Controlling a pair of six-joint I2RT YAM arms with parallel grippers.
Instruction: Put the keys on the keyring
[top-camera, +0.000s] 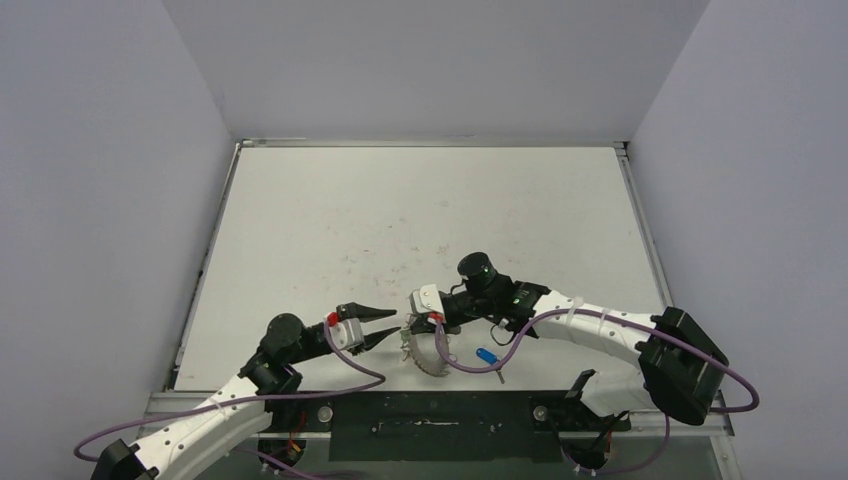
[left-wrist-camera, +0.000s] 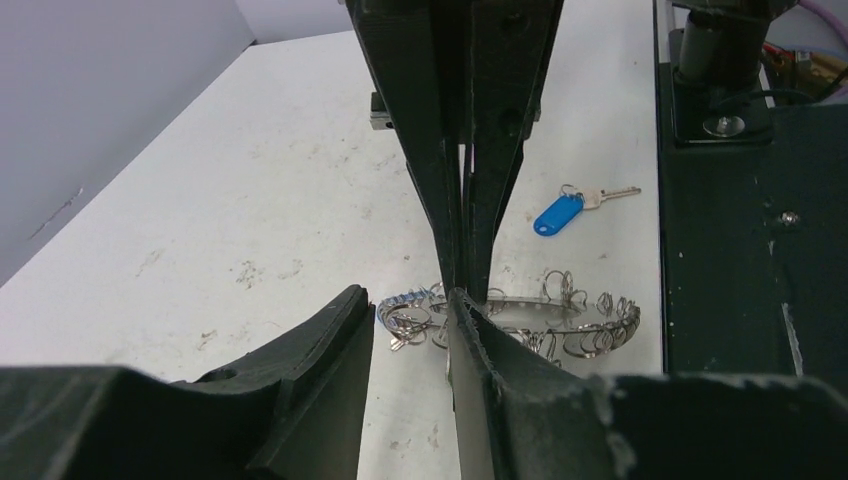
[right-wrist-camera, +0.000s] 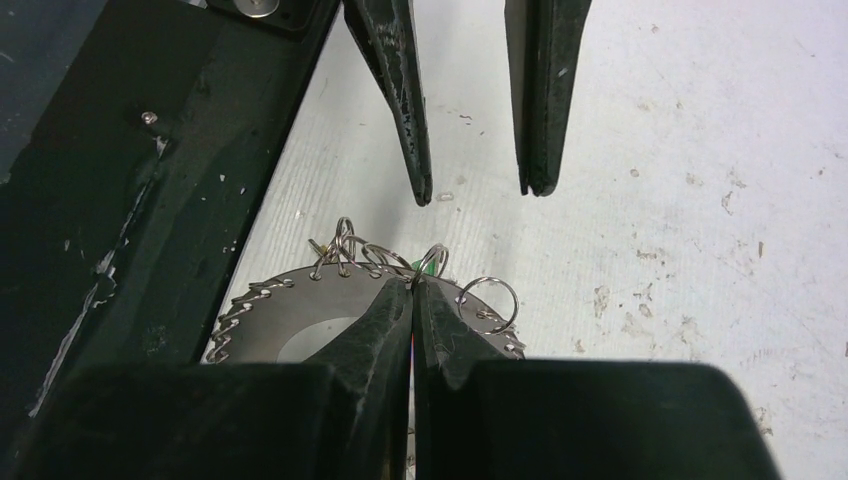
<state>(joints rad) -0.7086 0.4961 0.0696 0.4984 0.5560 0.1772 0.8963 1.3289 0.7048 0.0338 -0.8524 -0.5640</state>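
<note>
1. Near the front edge of the table (top-camera: 420, 210), between the two arms, is the keyring (top-camera: 425, 365), a wide silver ring with a rim fringed by small wire loops.
2. From the right wrist the keyring (right-wrist-camera: 290, 310) shows as a flat grey band with loops standing up along its edge. From the left wrist the keyring (left-wrist-camera: 560, 312) is seen almost edge-on, low over the white surface. Whether its lower side rests on the table cannot be told.
3. The right gripper (right-wrist-camera: 413, 285) has its fingers pressed together on the ring's rim, with one loop poking out right at the tips. In the left wrist view the right gripper (left-wrist-camera: 465, 285) comes down from above onto the ring's near-left part. From overhead, the right gripper (top-camera: 415, 322) reaches in from the right.
4. The left gripper (top-camera: 393, 325) faces it from the left with its jaws apart and nothing between them. In the right wrist view the left gripper (right-wrist-camera: 478, 190) has its tips just beyond the ring, not touching it. Its own camera shows the left gripper (left-wrist-camera: 408, 300) framing the ring's left end.
5. One blue-tagged key (left-wrist-camera: 558, 213) lies flat on the table, apart from the ring. From overhead, the blue-tagged key (top-camera: 487, 355) is just right of it.
6. Along the near edge runs a black base plate (top-camera: 430, 412).
</note>
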